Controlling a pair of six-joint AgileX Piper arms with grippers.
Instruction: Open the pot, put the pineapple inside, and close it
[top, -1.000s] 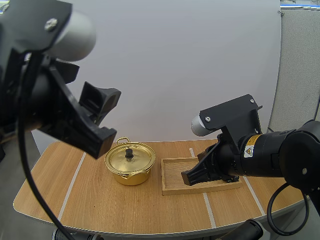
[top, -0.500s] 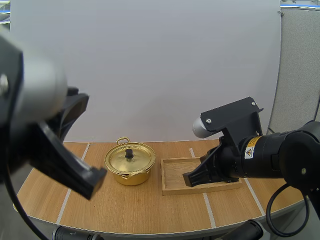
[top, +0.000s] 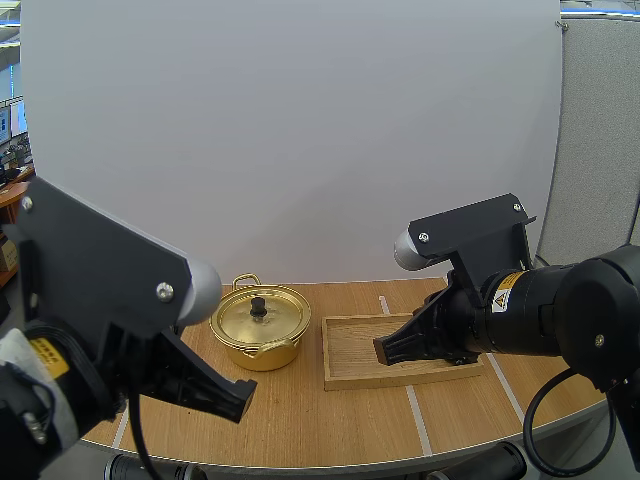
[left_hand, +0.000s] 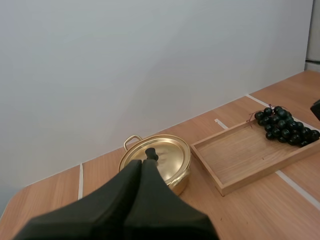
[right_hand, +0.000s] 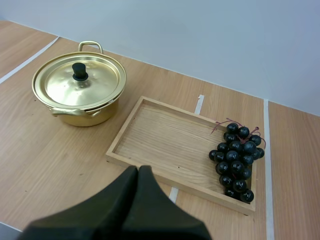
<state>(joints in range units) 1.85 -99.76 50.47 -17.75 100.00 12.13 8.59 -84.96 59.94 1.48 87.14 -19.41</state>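
Note:
A gold pot stands left of centre on the table, its lid with a black knob on it. Just to its right lies a wooden tray. A bunch of dark grapes rests at one end of the tray, away from the pot. My left gripper hovers shut and empty at the front left, short of the pot; its fingers lie together as one wedge. My right gripper hangs shut over the tray's near edge, tips together, holding nothing.
White tape lines run across the wooden tabletop. Bare wood lies in front of the pot and tray. The grapes sit at the far end of the tray from the pot. A white wall closes off the back.
My left arm has swung down from close under the camera to the table's front left, and its fingers have closed from wide open. The right arm has barely moved.

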